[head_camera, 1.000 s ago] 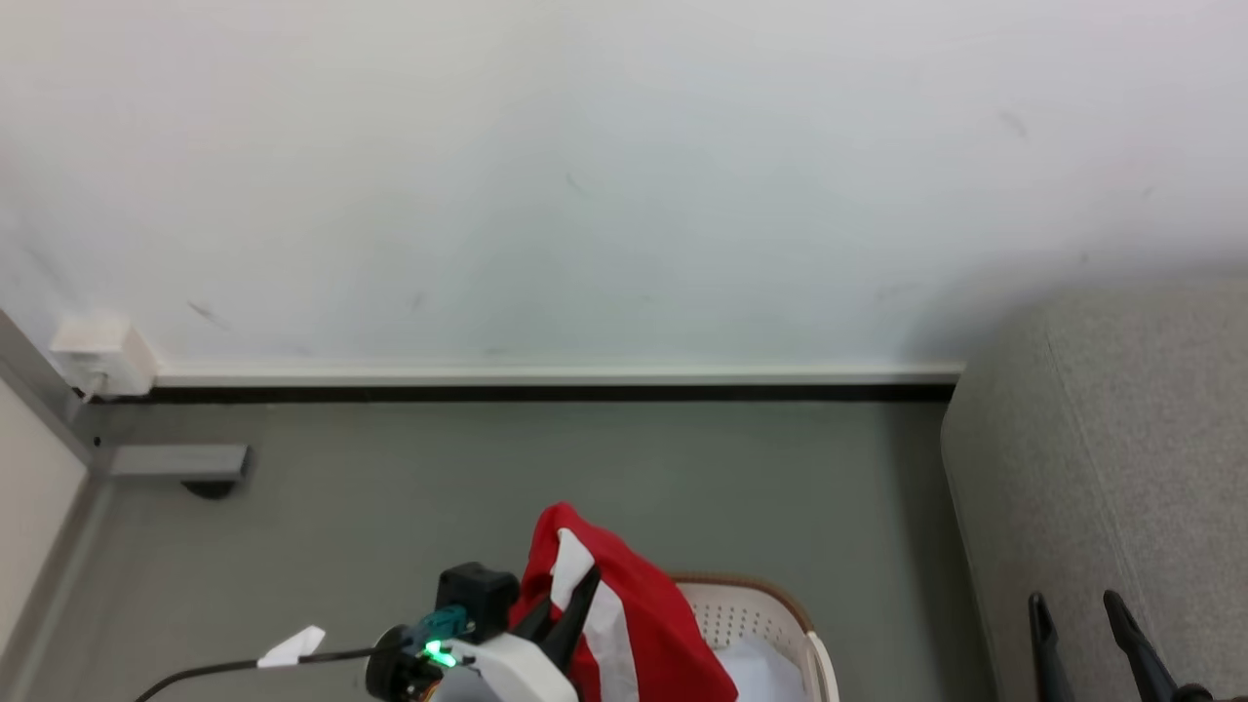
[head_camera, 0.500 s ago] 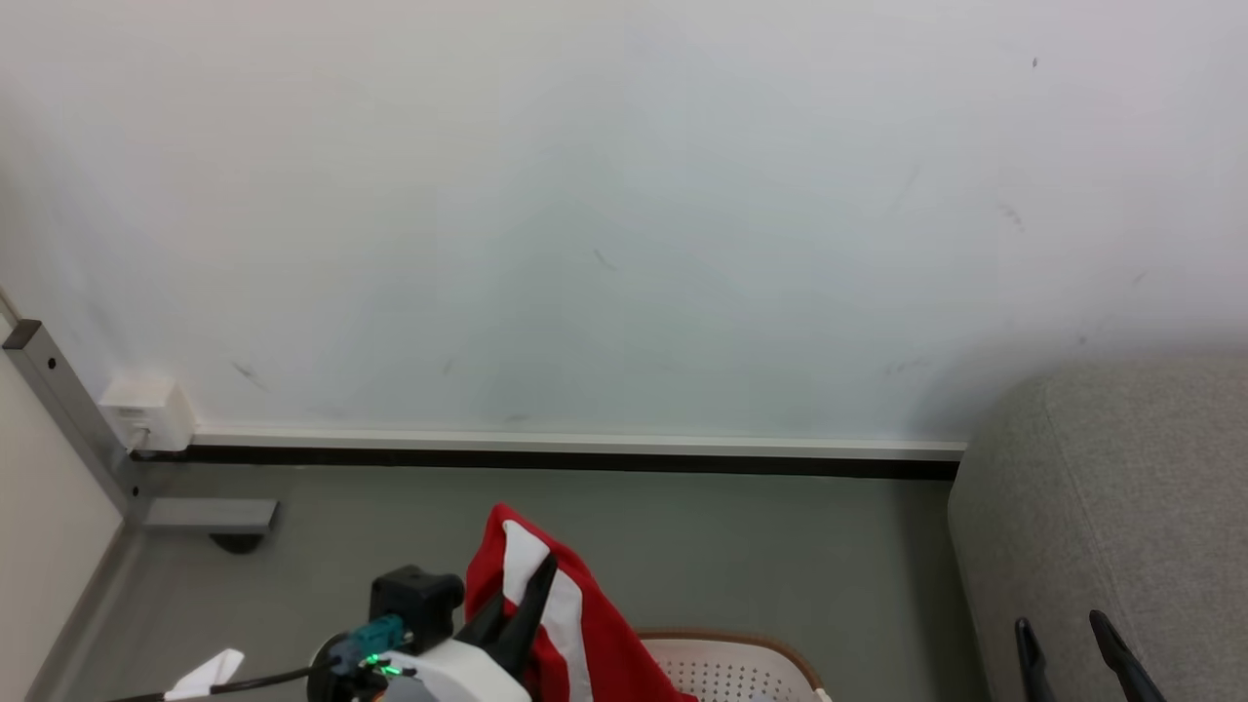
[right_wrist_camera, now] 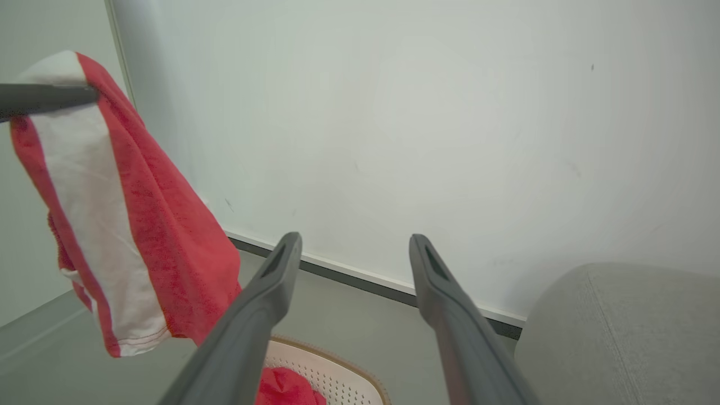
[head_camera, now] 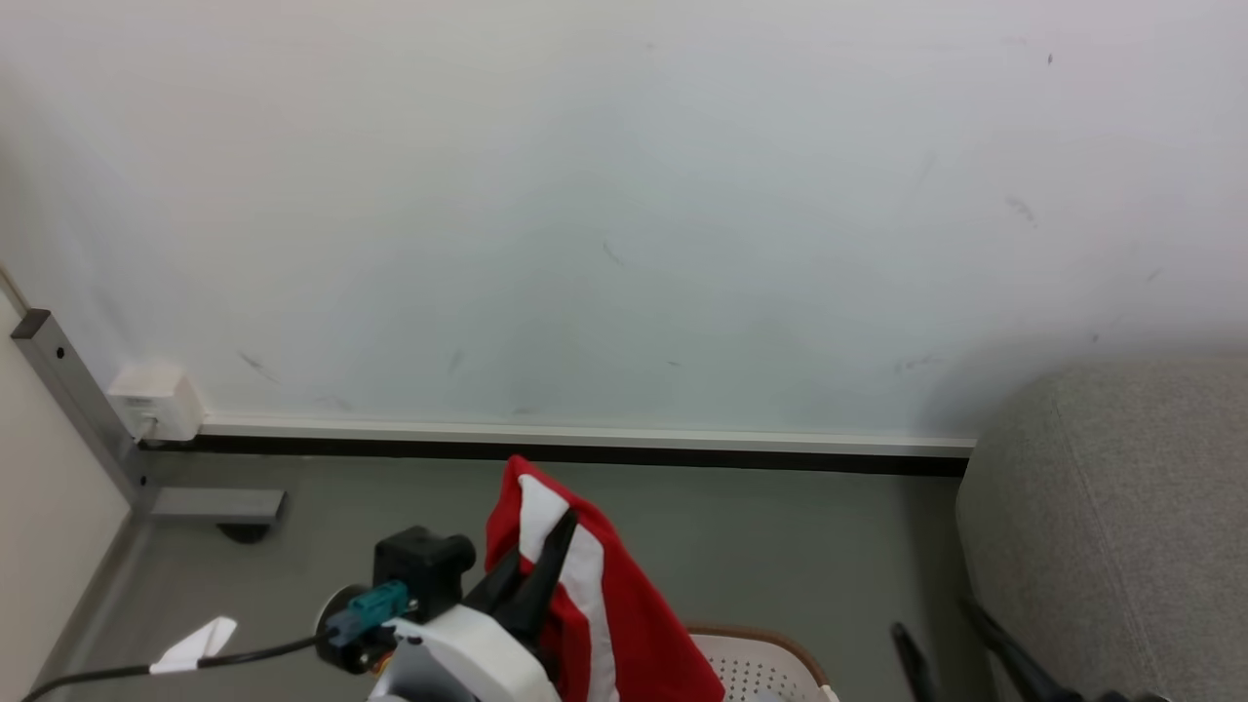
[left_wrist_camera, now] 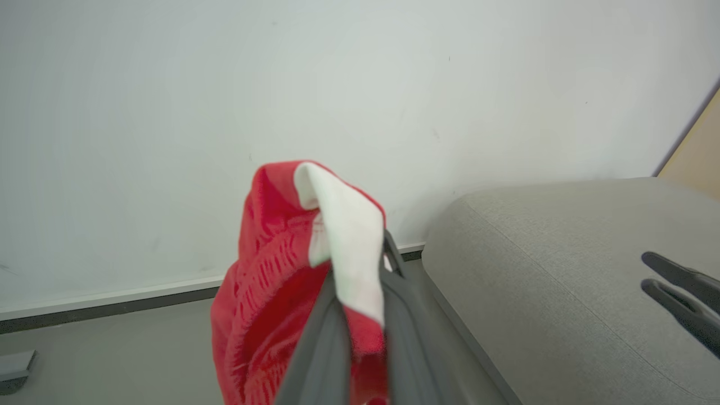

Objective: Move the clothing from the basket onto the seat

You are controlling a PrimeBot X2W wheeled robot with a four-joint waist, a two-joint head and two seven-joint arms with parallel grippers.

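Observation:
My left gripper (head_camera: 541, 561) is shut on a red garment with broad white stripes (head_camera: 585, 595), holding it in the air above the basket (head_camera: 780, 655). In the left wrist view the garment (left_wrist_camera: 275, 270) drapes over both dark fingers. More red clothing (right_wrist_camera: 287, 388) lies inside the white, brown-rimmed basket (right_wrist_camera: 337, 368). My right gripper (right_wrist_camera: 354, 239) is open with nothing between its fingers, just right of the basket and beside the seat (head_camera: 1121, 507), a light grey sofa. From the right wrist, the hanging garment (right_wrist_camera: 129, 214) is at the left, with a left fingertip (right_wrist_camera: 50, 98) on it.
A white wall and its baseboard (head_camera: 585, 434) run across the back above a grey floor (head_camera: 780, 546). At the left stand a grey metal post with a foot (head_camera: 214, 505) and a white socket box (head_camera: 156, 402). A black cable with a white tag (head_camera: 195, 643) trails from my left wrist.
The head camera tilted up, so the whole picture shifted down. My left gripper has lifted the striped garment a little higher. My right gripper has moved left, off the sofa's edge.

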